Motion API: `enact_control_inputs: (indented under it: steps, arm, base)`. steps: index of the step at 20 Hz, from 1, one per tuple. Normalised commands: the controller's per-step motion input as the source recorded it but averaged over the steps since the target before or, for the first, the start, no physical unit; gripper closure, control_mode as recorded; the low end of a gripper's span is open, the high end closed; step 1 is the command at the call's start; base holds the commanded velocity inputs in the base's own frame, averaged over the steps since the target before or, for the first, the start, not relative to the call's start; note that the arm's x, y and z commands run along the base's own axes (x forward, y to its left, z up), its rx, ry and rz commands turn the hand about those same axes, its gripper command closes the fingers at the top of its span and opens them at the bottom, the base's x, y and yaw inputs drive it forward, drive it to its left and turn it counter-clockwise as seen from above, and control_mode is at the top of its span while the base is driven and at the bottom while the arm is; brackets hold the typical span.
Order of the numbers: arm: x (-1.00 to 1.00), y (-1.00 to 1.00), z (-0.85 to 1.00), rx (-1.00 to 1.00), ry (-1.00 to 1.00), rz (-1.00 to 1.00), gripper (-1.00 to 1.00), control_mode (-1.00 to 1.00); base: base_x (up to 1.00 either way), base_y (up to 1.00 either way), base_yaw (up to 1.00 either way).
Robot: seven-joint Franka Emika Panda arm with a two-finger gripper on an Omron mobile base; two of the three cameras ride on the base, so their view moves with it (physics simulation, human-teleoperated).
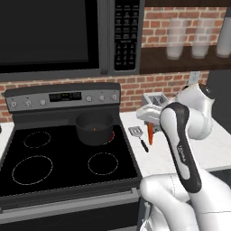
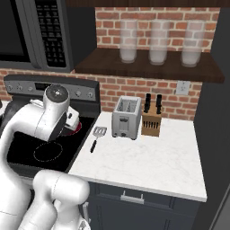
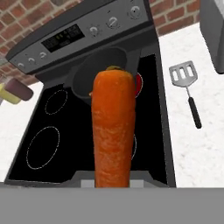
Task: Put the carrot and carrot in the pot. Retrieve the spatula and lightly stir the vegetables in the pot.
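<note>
My gripper hangs over the counter just right of the stove, shut on an orange carrot that points downward. In the hand view this carrot stands large in the middle and hides the fingertips. The dark grey pot sits on the back right burner, left of the gripper, with a small orange piece inside; in the hand view the pot lies beyond the carrot's tip. The spatula lies flat on the white counter beside the stove, close to the held carrot, its slotted head toward the wall.
A silver toaster and a wooden knife block stand at the back of the counter. A microwave hangs over the stove. Glass jars stand on the shelf. Small yellow and maroon items lie left of the stove.
</note>
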Motion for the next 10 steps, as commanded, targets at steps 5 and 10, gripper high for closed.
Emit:
enact_control_inputs:
  steps: [5, 10]
  arm:
    - [0.62, 0.63, 0.05, 0.00, 0.05, 0.00, 1.00, -1.00]
    - [0.77, 0.46, -0.02, -0.02, 0.00, -0.07, 1.00, -1.00]
  base:
    - [0.00, 0.00, 0.00]
    - [0.00, 0.00, 0.00]
